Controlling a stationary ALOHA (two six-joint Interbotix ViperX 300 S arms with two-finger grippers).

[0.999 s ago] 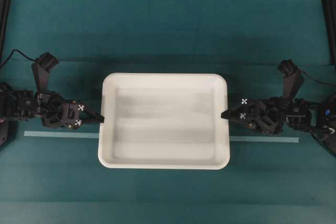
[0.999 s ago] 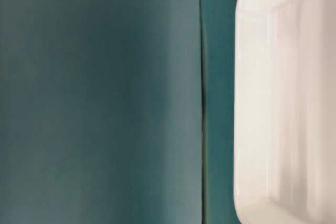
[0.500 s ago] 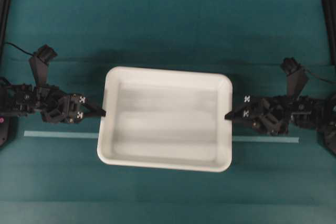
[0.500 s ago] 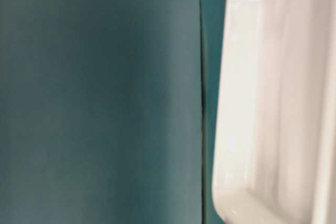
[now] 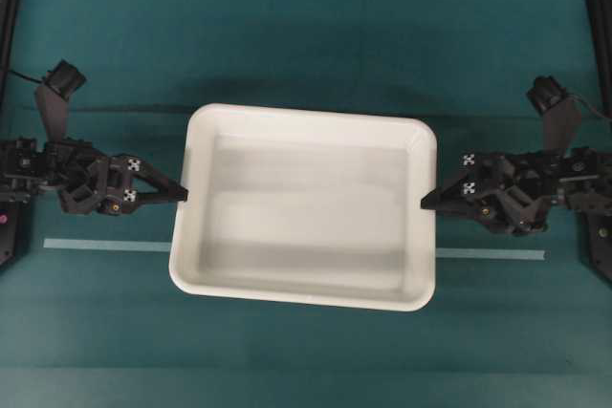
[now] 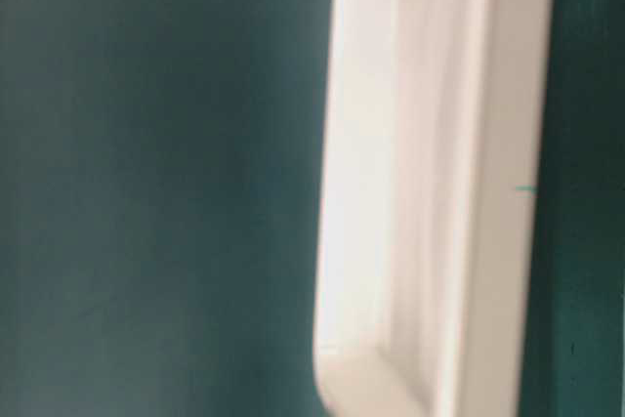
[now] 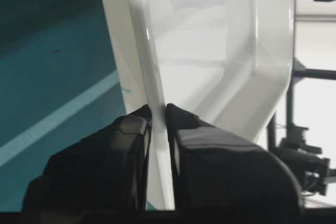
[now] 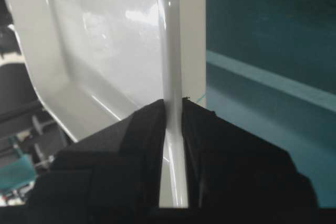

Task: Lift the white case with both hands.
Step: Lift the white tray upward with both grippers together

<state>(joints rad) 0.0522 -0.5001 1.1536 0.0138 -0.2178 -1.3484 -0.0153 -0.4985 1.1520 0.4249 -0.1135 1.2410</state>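
Note:
The white case hangs between both hands in the overhead view, slightly skewed and looking larger than the cloth area below it. My left gripper is shut on the middle of its left rim. My right gripper is shut on the middle of its right rim. In the left wrist view both black fingers pinch the thin white rim. The right wrist view shows the same pinch on the case's rim. At table level the case fills the right half, raised and blurred.
A teal cloth covers the table. A pale tape line runs across it under the case. Black frame posts stand at the far left and right edges.
The case has risen off the cloth, appearing bigger and more skewed from above. Both arms have moved up with it. At table level the case has shifted left.

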